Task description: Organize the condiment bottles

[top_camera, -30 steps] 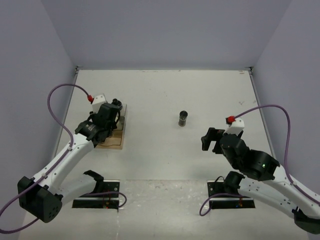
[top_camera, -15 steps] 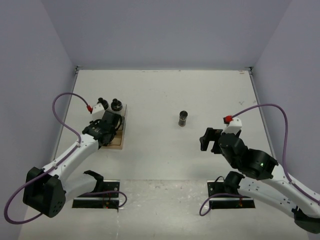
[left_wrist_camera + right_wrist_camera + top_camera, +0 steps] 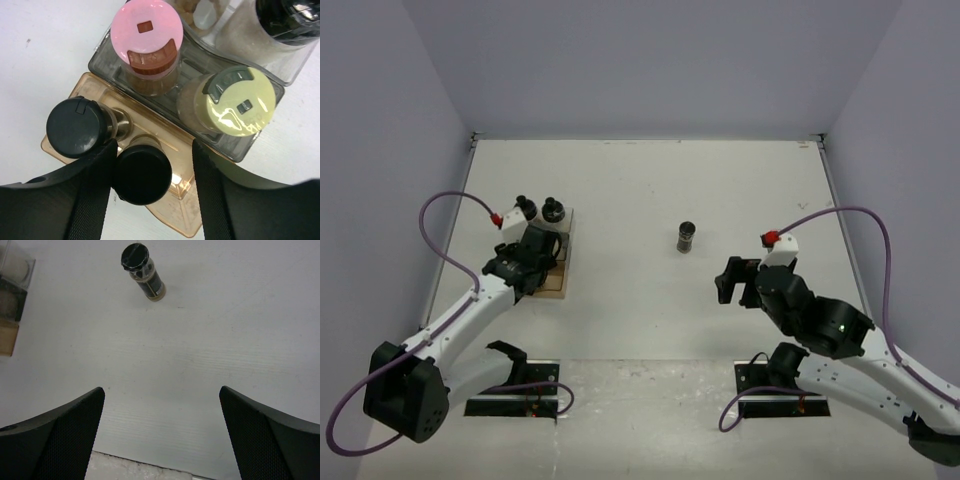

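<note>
In the left wrist view my left gripper (image 3: 152, 150) is open around a black-capped bottle (image 3: 142, 175) standing on the amber rack (image 3: 175, 212). The left finger touches the cap; a gap shows at the right finger. Beside it stands another black-capped bottle (image 3: 76, 127). Behind are a pink-lidded bottle (image 3: 146, 31), a cream-yellow one (image 3: 240, 102) and a black-capped one (image 3: 290, 20). A lone black-capped bottle (image 3: 686, 238) stands upright mid-table, ahead of my open, empty right gripper (image 3: 162, 390).
The rack (image 3: 556, 284) lies at the table's left, under my left gripper (image 3: 542, 246). My right gripper (image 3: 730, 280) hovers right of centre. The lone bottle (image 3: 142, 271) shows far ahead in the right wrist view, the rack's corner (image 3: 10, 315) at the left edge.
My left gripper has come off the black-capped bottle, its jaws spreading, after the arm drew back towards the rack's near end. The right gripper has edged slightly left.
</note>
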Robot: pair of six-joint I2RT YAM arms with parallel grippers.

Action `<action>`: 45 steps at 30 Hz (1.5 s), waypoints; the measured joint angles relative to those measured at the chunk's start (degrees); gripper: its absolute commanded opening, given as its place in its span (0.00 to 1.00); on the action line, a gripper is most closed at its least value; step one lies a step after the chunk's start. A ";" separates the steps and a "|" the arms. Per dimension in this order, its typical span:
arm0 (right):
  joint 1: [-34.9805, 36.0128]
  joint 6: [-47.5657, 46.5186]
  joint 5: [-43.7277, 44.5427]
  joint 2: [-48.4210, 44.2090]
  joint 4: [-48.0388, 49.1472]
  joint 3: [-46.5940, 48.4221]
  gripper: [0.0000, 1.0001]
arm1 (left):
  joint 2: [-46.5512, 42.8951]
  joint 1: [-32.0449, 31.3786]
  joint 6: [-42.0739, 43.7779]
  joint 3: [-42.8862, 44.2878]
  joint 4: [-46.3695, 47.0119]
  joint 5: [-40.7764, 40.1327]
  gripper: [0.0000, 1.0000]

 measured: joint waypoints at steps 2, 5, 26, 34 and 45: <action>0.00 -0.04 -0.04 0.37 0.00 0.00 0.99 | -0.92 0.00 0.00 0.00 0.37 0.92 0.64; 0.00 -0.07 -0.09 0.81 0.02 0.00 0.99 | -1.99 0.00 0.15 0.00 0.87 2.32 0.64; 0.00 -3.96 -6.23 22.16 10.05 3.58 0.99 | -10.78 0.02 5.49 13.46 -3.48 7.37 0.77; -8.07 -9.57 -7.63 40.54 15.52 16.65 0.99 | -16.57 0.09 12.20 19.87 -6.10 13.20 1.00; -14.82 -14.32 -8.50 63.52 19.58 26.49 0.77 | -28.04 0.13 21.07 24.50 -11.41 12.07 1.00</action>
